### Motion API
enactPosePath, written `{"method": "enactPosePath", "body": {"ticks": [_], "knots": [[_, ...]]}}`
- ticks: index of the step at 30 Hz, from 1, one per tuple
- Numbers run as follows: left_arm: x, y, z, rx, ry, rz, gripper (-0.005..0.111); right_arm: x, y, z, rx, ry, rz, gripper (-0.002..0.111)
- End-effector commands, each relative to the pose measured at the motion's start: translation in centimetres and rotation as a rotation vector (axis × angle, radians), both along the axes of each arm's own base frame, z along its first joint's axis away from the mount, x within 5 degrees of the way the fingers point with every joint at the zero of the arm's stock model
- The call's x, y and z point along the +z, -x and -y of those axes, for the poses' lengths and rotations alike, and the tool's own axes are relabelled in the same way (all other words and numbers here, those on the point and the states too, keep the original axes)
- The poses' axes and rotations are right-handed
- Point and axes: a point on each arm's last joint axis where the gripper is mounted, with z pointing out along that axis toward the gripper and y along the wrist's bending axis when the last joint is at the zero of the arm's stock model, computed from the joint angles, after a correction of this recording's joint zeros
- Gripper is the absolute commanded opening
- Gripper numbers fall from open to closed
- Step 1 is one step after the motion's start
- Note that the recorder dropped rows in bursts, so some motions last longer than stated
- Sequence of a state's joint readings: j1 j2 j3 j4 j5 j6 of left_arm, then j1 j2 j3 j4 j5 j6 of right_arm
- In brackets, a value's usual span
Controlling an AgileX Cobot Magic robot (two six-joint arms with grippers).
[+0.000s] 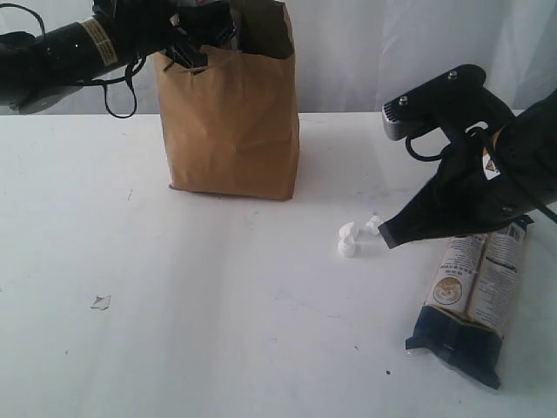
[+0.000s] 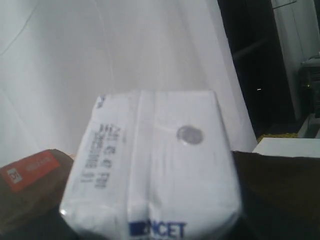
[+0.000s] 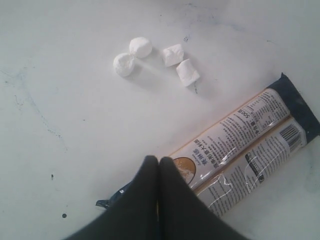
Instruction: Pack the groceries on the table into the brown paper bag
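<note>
At far left of the exterior view, we note the left gripper (image 1: 187, 54) raised at the rim of the brown paper bag (image 1: 231, 122), over its open mouth. In the left wrist view its dark fingers (image 2: 280, 195) are clamped on either side of the small white-blue carton (image 2: 155, 165), which fills the lower middle of that picture. The bag stands upright near the far edge of the table (image 1: 218, 348), its top edge creased and uneven. Left of the bag and in front of it we log a broad stretch of open tabletop, broken only by a small pale scrap (image 1: 101, 302) lying well apart from the bag. Right of the bag, a few small white lumps (image 3: 172, 55) lie close together on the surface, between the bag and the right gripper (image 3: 159, 161). That gripper's jaws are pressed together, nothing between them, and its tip hangs just beside the lumps. Farthest right, the long dark-blue/cream packet (image 1: 474, 292) lies flat, its upper end hidden under the right arm.
</note>
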State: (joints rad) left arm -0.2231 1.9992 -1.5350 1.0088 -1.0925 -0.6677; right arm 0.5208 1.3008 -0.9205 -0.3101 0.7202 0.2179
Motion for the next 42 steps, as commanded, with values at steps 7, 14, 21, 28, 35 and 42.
{"method": "enactPosePath", "body": {"ticks": [7, 14, 21, 28, 35, 42], "knots": [[1.4, 0.6, 0.1, -0.048, 0.037, 0.05, 0.08, -0.1, 0.0, 0.0, -0.005, -0.013, 0.002, 0.0], [1.8, 0.9, 0.1, -0.085, 0.076, 0.074, 0.082, -0.1, 0.2, -0.3, -0.021, -0.059, -0.024, 0.0], [2.0, 0.2, -3.3, -0.028, 0.036, 0.096, 0.082, -0.1, 0.1, -0.1, -0.179, -0.147, -0.03, 0.0], [3.2, 0.2, -10.0, 0.025, -0.009, -0.022, 0.076, 1.2, 0.5, 0.7, -0.232, -0.196, 0.011, 0.0], [5.4, 1.3, -17.2, 0.152, 0.074, -0.119, -0.001, 3.5, 1.2, 7.6, -0.486, -0.076, 0.104, 0.0], [5.1, 1.8, -23.7, 0.513, 0.045, -0.383, 0.0, 1.3, 1.4, 10.5, -0.464, -0.087, -0.181, 0.0]]}}
